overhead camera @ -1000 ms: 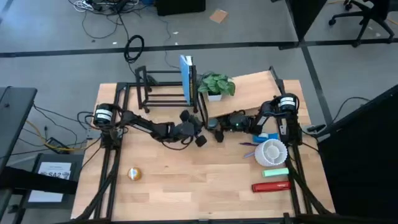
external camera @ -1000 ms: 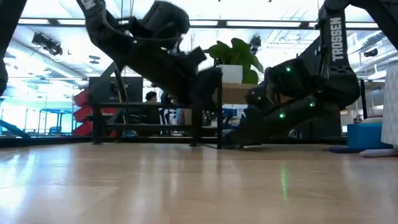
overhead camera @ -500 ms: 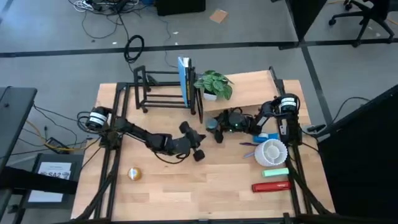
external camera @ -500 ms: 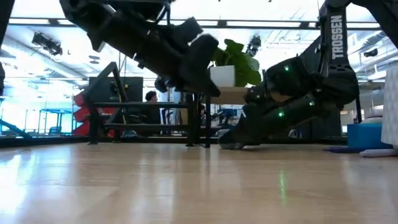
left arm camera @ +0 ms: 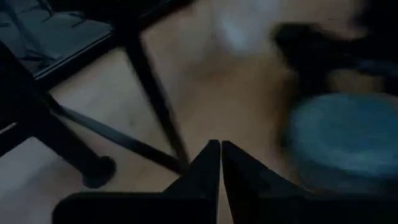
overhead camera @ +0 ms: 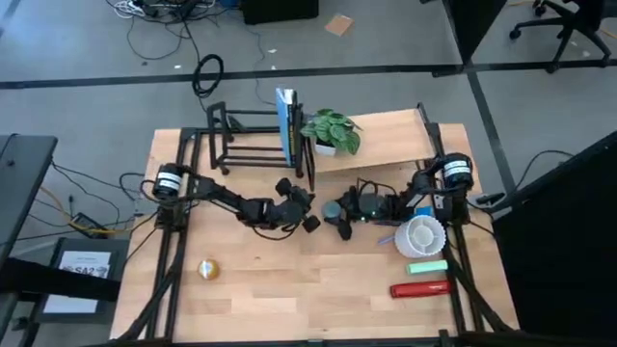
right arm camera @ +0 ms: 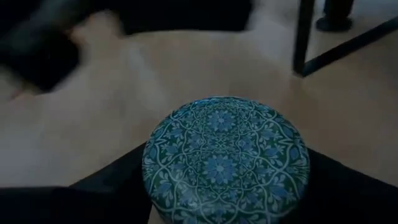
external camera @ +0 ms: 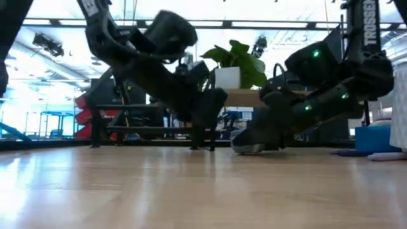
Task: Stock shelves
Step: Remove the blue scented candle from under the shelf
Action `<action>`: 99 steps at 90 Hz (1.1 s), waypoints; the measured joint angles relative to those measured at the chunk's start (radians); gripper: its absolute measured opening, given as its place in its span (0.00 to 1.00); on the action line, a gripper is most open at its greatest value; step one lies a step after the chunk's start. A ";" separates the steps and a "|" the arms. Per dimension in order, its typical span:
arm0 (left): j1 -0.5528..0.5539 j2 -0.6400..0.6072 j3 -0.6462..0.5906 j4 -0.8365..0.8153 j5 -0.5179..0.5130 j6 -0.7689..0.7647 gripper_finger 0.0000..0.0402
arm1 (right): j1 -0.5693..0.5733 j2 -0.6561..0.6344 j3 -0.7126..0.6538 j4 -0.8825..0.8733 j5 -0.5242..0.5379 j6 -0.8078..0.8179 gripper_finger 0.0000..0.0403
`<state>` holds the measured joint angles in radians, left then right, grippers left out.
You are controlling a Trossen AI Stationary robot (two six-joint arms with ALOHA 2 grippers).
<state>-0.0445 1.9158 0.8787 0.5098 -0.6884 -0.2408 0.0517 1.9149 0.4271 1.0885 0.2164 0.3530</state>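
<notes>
From above, my right end effector [overhead camera: 333, 209] lies low over the middle of the worktop [overhead camera: 289, 289], in front of the plank-topped stand [overhead camera: 386, 135], and I judge I hold the tin there because it must go onto one of the shelves. My left end effector [overhead camera: 307, 218] sits just beside it, in front of the black rod rack [overhead camera: 253, 140], which already carries an upright blue book [overhead camera: 287, 123]; a potted plant [overhead camera: 333, 132] stands on the plank's near end. A white bowl [overhead camera: 420, 234], a green bar [overhead camera: 428, 267], a red pack [overhead camera: 420, 288] and a small orange ball [overhead camera: 208, 269] wait on the worktop, likely as later stock. From table height, both arms hang low before the shelves, the plant showing above the plank between them; the right end effector [external camera: 251, 145] nearly touches the worktop. Through my left wrist camera, the left fingers [left arm camera: 202, 174] are pressed together on nothing, and the rack's black legs [left arm camera: 152, 93] stand ahead, with a blurred bluish round thing off to one side. Through my right wrist camera, the round tin [right arm camera: 225, 155] fills the gap between my right fingers, which are spread wide and clamped on its sides; its lid is teal with a fine pale floral pattern, and a black stand leg [right arm camera: 303, 37] rises beyond it.
</notes>
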 joint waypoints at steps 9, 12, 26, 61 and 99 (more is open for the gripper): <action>0.037 0.022 0.000 0.033 0.000 0.003 0.00 | 0.050 -0.001 0.000 -0.009 0.043 -0.018 0.65; 0.050 0.029 0.000 0.035 0.006 0.004 0.00 | 0.063 -0.001 0.000 -0.012 0.057 -0.026 0.65; 0.113 0.050 0.000 0.058 -0.001 0.002 0.00 | 0.078 -0.001 0.000 -0.011 0.086 -0.037 0.65; 0.135 0.055 0.000 0.133 0.019 0.053 0.00 | 0.064 -0.002 0.003 0.018 0.087 -0.041 0.65; -0.117 -0.155 0.106 0.068 -0.065 0.268 0.00 | 0.063 -0.005 0.010 0.028 0.087 -0.064 0.65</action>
<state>-0.1612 1.7611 0.9843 0.5782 -0.7538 0.0272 0.1143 1.9102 0.4373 1.1160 0.3030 0.2890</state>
